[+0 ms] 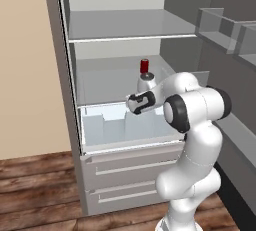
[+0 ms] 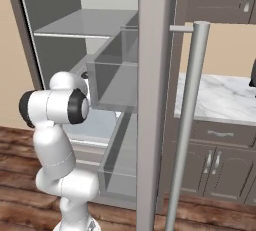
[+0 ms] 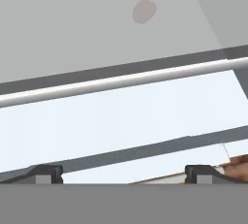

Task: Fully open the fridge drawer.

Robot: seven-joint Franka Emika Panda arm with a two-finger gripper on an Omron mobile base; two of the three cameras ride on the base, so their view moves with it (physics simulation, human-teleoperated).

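Translucent pale blue-white plastic fridge drawer (image 1: pixel 115 125) sits low in the open fridge, under the glass shelf (image 1: pixel 100 82) and above two flat grey drawer fronts (image 1: pixel 132 167) with bar handles; stepped front wall. Small red bottle or can, toward the shelf's right edge. Gripper (image 3: pixel 124 175) over the drawer's front edge, tips set wide apart, open, nothing between them. Smooth rounded rail (image 3: pixel 121 82) crosses the hand view.
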